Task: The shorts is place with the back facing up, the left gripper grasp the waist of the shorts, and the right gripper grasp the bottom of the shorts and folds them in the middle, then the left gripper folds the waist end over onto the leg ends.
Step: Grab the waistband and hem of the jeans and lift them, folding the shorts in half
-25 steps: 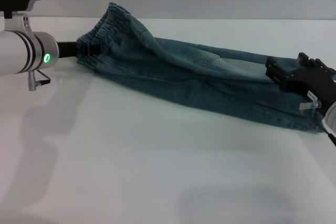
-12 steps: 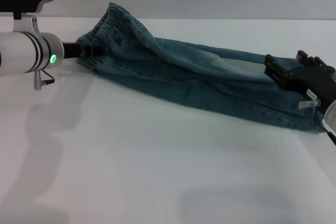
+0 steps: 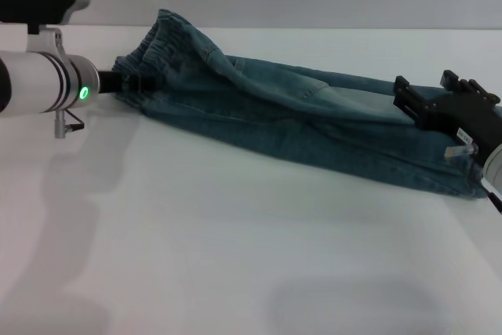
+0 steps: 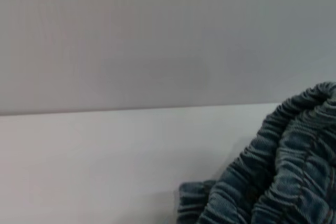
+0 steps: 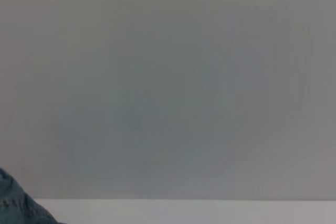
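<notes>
Faded blue denim shorts (image 3: 314, 127), darker ruffled waist (image 3: 161, 45), on white table (image 3: 235, 241).

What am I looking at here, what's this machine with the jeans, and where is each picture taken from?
It is a two-armed robot folding clothes. The wide picture comes from a camera on its head, looking down at a white table. Long blue denim shorts lie stretched across it. The left hand, on a silver arm with a green light, is at the ruffled waistband. The right hand, black and blocky, rests on the leg ends. The other two pictures come from cameras on the wrists: one shows the gathered waistband up close, the other mostly bare wall.
</notes>
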Action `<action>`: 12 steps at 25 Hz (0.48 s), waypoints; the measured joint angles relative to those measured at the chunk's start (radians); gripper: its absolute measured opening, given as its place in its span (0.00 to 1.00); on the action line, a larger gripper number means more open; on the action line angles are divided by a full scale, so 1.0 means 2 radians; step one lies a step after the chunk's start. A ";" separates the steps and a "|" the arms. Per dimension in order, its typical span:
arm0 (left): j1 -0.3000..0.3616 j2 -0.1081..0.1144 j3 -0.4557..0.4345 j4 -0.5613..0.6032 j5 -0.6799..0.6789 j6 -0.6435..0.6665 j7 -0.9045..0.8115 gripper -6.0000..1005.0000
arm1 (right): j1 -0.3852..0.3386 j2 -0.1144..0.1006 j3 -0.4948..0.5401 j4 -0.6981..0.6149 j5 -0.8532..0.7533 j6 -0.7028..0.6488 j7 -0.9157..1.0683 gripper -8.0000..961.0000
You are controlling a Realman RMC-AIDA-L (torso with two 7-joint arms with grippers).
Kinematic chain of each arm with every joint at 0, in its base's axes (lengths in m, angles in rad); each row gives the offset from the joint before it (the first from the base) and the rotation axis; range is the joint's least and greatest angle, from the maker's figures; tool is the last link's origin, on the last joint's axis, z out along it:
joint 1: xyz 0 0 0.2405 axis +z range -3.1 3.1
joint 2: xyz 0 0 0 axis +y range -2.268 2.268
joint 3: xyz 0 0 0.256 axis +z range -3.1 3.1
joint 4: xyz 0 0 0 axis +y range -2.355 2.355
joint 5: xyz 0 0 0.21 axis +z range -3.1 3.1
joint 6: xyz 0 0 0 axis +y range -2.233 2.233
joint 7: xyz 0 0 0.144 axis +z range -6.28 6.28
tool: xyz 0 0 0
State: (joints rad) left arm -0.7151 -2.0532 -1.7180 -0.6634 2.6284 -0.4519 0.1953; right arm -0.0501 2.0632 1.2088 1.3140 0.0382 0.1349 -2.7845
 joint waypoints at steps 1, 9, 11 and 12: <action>-0.004 0.000 0.000 0.006 0.000 0.000 0.001 0.85 | 0.000 0.000 0.000 0.002 0.000 0.000 0.000 0.77; -0.014 -0.001 -0.001 0.016 -0.001 -0.003 0.001 0.85 | -0.001 -0.002 -0.001 0.005 0.000 -0.001 0.000 0.77; -0.013 -0.001 -0.004 0.016 -0.002 -0.006 0.000 0.85 | -0.001 -0.002 -0.001 0.005 0.000 -0.001 0.000 0.77; -0.013 -0.001 -0.005 0.015 -0.002 -0.007 0.000 0.85 | -0.001 -0.002 -0.001 0.005 0.000 -0.001 0.000 0.77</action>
State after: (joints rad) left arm -0.7413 -2.0557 -1.7288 -0.6328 2.6244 -0.4656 0.1957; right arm -0.0521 2.0586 1.2062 1.3241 0.0382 0.1333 -2.7841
